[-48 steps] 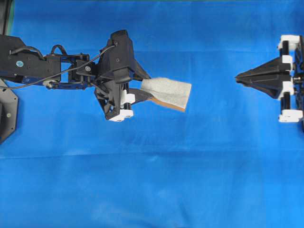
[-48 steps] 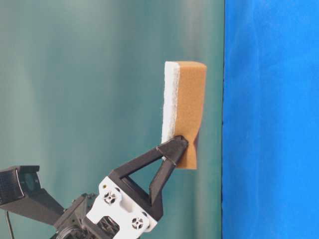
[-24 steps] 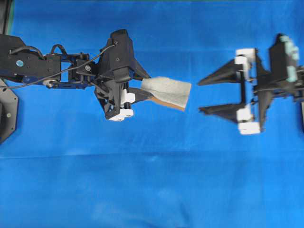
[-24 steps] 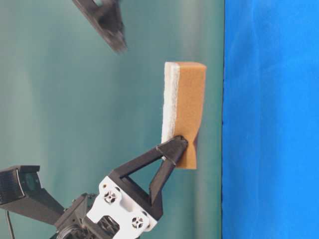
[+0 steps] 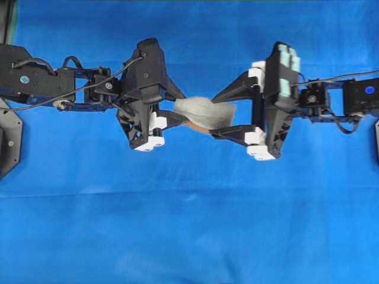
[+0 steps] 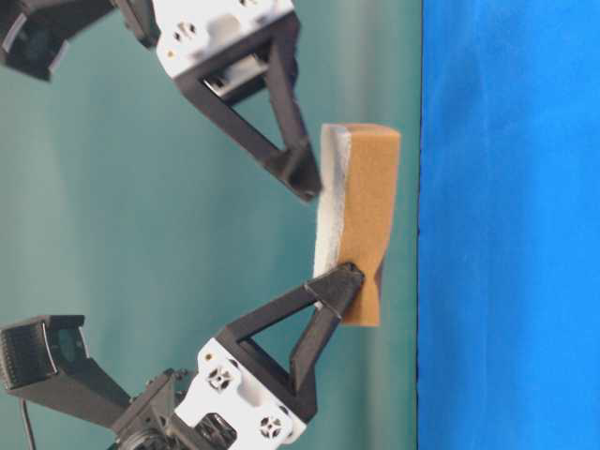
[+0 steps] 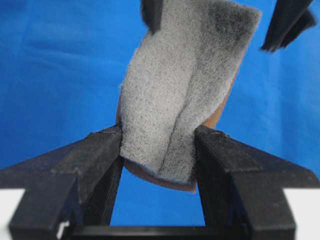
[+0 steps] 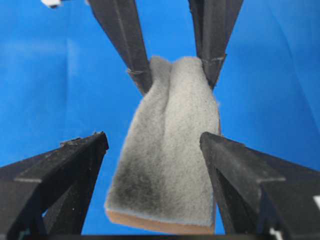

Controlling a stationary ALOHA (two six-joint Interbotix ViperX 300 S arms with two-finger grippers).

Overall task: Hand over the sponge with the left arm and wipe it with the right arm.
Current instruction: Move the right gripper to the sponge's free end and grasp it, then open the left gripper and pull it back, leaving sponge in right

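Observation:
The sponge (image 5: 205, 110) hangs above the blue cloth, grey-white face up and orange layer beneath. My left gripper (image 5: 185, 110) is shut on its left end, and the pinch creases the sponge (image 7: 175, 95) between the left gripper's (image 7: 157, 135) fingers. My right gripper (image 5: 213, 116), with teal patches on its wrist, stands open, one finger on each side of the sponge's free end. In the right wrist view the sponge (image 8: 167, 165) lies between the right gripper's (image 8: 155, 142) spread fingers, nearer the right one. From table level, a right fingertip (image 6: 305, 183) meets the sponge's (image 6: 366, 216) white face.
Blue cloth (image 5: 189, 225) covers the table under both arms. A black mount (image 5: 7, 142) sits at the left edge. A teal backdrop (image 6: 141, 234) fills the table-level view behind the grippers.
My right gripper has opened and travelled left from the right edge until its fingers straddle the sponge's free end. The left arm has held still; the sponge shifted slightly.

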